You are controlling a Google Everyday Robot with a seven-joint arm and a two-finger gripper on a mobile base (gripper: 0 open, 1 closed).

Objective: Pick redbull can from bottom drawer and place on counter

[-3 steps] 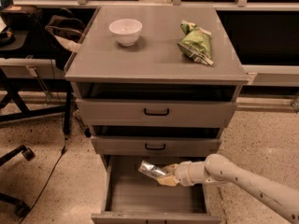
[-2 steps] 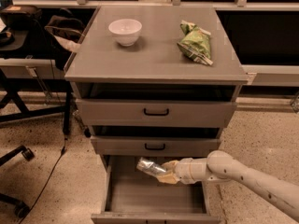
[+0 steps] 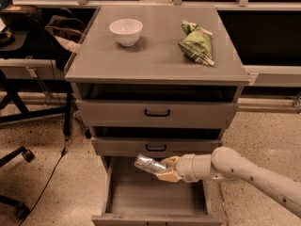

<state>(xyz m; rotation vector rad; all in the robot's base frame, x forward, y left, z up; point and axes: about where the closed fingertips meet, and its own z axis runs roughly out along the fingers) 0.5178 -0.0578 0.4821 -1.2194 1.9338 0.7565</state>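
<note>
Gripper (image 3: 162, 169) fingers clasp redbull can (image 3: 149, 164) above bottom drawer (image 3: 155, 197).

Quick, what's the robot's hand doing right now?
The gripper is shut on the can, over the open bottom drawer.

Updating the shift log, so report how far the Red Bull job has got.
Done: the bottom drawer stands open and the gripper, over it, is shut on the redbull can, apparently clear of the drawer floor. In hand: getting the can out of the drawer. Left: setting it on the counter, which holds a white bowl and a green snack bag.
</note>
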